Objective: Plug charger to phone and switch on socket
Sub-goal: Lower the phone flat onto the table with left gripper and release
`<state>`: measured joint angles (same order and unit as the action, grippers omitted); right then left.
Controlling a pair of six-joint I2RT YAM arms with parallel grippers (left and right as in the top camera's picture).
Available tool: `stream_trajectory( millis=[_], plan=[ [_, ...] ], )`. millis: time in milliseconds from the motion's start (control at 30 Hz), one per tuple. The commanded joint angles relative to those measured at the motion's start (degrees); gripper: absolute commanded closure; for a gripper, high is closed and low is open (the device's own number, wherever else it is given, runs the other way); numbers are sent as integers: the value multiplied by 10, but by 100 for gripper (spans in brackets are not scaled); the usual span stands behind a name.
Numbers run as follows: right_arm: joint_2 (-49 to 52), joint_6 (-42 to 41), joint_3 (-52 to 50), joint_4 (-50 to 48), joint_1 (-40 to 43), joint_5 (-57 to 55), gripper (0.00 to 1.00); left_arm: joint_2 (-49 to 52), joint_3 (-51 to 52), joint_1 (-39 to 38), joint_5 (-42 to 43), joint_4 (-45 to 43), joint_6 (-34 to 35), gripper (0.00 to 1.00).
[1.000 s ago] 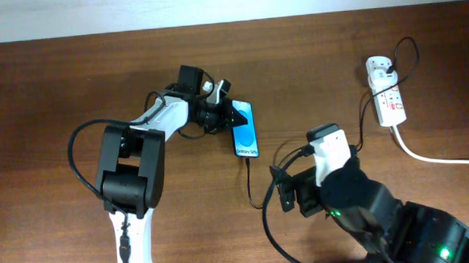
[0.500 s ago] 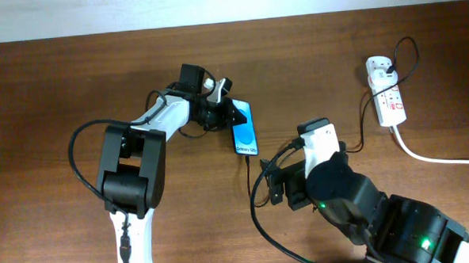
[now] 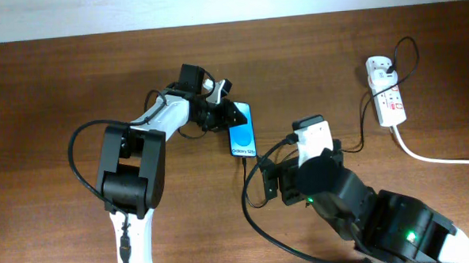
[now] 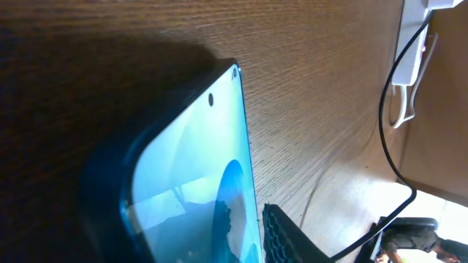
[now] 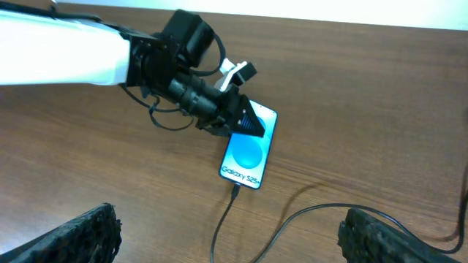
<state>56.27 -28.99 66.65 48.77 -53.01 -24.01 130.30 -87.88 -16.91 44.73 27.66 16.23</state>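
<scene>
The phone [image 3: 242, 137] lies on the table with its cyan screen up. My left gripper [image 3: 231, 116] is opening at its far end. It fills the left wrist view [image 4: 190, 183], with one black finger [image 4: 287, 235] beside its edge. The charger's black cable [image 5: 221, 230] ends in a connector [image 5: 235, 191] seated at the phone's near end [image 5: 248, 157]. My right gripper [image 5: 234, 241] is open and empty, still well above the connector, with the cable in view between its fingers. The white socket [image 3: 386, 99] lies far right, with the cable [image 3: 361, 130] running from it.
The socket's thick white cord [image 3: 438, 158] runs off to the right edge. The black cable loops on the table around my right arm [image 3: 332, 183]. The table's far edge meets a white wall [image 3: 292, 2].
My right arm has moved left, closer to the phone's near end. The phone's near end has swung slightly left while my left gripper began to open.
</scene>
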Motion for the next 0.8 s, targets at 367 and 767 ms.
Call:
stream_trajectory(
  millis=[367,767],
  plan=[
    [23,-18,6,5,3,-13,2,3,-1,1,-41,17,-11,1],
    [24,-54,6,-11,3,-25,2,3,-1,1,-186,97,-11,1]
  ],
)
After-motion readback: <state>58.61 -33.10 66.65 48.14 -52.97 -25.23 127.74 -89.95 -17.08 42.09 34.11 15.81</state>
